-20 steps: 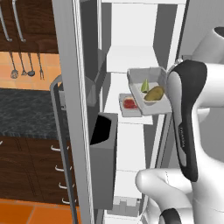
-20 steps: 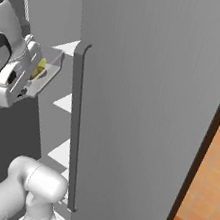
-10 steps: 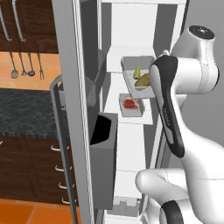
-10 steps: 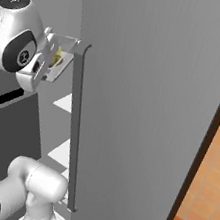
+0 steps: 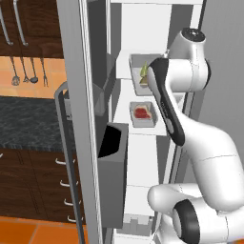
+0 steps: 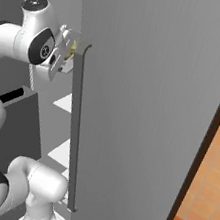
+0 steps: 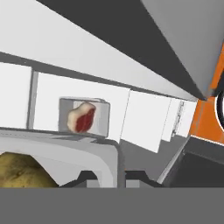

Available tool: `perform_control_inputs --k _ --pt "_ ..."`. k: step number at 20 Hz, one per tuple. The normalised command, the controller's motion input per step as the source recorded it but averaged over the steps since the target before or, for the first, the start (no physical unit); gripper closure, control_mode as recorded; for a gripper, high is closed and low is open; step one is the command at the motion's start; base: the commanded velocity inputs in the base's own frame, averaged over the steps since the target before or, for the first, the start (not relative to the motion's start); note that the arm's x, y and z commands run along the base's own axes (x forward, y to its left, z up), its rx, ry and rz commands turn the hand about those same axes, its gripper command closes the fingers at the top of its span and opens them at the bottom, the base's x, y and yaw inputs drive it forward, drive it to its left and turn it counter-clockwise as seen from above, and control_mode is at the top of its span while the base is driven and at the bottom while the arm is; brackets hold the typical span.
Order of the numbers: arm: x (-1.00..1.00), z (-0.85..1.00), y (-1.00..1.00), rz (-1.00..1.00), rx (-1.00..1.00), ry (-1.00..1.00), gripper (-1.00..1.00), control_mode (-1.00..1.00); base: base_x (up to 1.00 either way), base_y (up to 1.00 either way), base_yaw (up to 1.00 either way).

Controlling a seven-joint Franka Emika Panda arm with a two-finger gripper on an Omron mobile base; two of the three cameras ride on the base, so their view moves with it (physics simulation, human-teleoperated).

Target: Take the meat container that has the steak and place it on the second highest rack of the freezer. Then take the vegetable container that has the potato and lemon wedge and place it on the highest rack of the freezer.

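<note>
From the left base view, the freezer (image 5: 143, 28) stands open and the white arm reaches up into it. The veggie box (image 5: 139, 71) sits up at the highest rack (image 5: 125, 76), partly hidden behind the arm, with a bit of the green lemon wedge (image 5: 144, 71) peeking out. Below it, the meat box (image 5: 143, 114) with the red steak (image 5: 142, 113) rests on the second highest rack (image 5: 143, 131), so that part of the job looks done. From the right base view, the big grey door (image 6: 156, 89) with its long handle (image 6: 74, 126) hides most of the inside, and the tool (image 6: 65, 56) is up high beside the door edge with a little yellow-green showing by it. In the hand view, the brown potato (image 7: 24, 170) lies close at the bottom in the box, whose grey rim (image 7: 105, 151) curves right above the tool's tips (image 7: 131, 177), so the tool seems to be pinching that rim. The steak box shows farther off on its shelf. I think the veggie box is light and stiff, with thin, smooth walls that could slip. The potato can roll, so the box should stay flat. The rim is the best place to hold it, and the tool should let go only when the box sits flat on the rack.
</note>
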Motion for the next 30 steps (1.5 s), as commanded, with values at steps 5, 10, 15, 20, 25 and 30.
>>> perform_control_inputs --k 5,10,15,20,25,30 --pt "0.9 0.0 0.0 -0.16 0.0 0.0 1.0 -1.0 0.0 0.0 0.0" --pt "0.96 0.0 0.0 -0.08 0.0 0.0 1.0 -1.0 0.0 0.0 0.0" --pt "1.0 0.0 0.0 -0.02 0.0 0.0 1.0 -1.0 0.0 0.0 0.0" --pt "0.81 -0.04 0.0 0.0 0.0 0.0 1.0 -1.0 0.0 0.0 0.0" --pt "0.29 -0.31 0.0 0.0 -0.05 -0.04 -1.0 -1.0 0.0 0.0 0.0" --pt "-0.39 -0.02 -0.01 0.0 -0.04 -0.28 -1.0 -1.0 0.0 0.0 0.0"
